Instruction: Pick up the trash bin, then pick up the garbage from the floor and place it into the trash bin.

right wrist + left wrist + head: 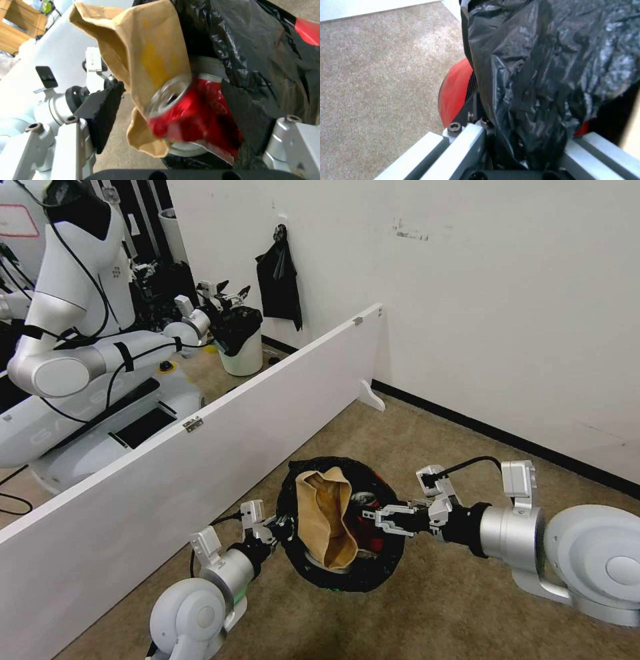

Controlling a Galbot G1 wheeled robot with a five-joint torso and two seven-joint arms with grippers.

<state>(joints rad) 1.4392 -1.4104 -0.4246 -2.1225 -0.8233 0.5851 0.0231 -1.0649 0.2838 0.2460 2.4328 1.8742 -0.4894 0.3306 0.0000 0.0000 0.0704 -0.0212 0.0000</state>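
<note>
The trash bin [373, 573], red-bodied [453, 97] and lined with a crinkly black bag [546, 62], hangs just above the carpet in front of me. My left gripper [280, 527] [526, 142] is shut on its near rim, pinching liner and wall. A tan paper bag [327, 513] [150, 50] stands in the bin's mouth. Beside it a red can [363, 525] [193, 112] lies tilted inside the liner. My right gripper [378, 517] [176, 107] reaches over the opposite rim, open, its pads [100, 117] apart from the can.
A long white board [220, 447] stands on the carpet to my left, meeting the white wall [500, 313] behind. Beyond it another robot [73, 347] holds a white bin with a black liner [241, 343]. A black bag [280, 280] hangs on the wall. Open carpet [433, 447] lies to the right.
</note>
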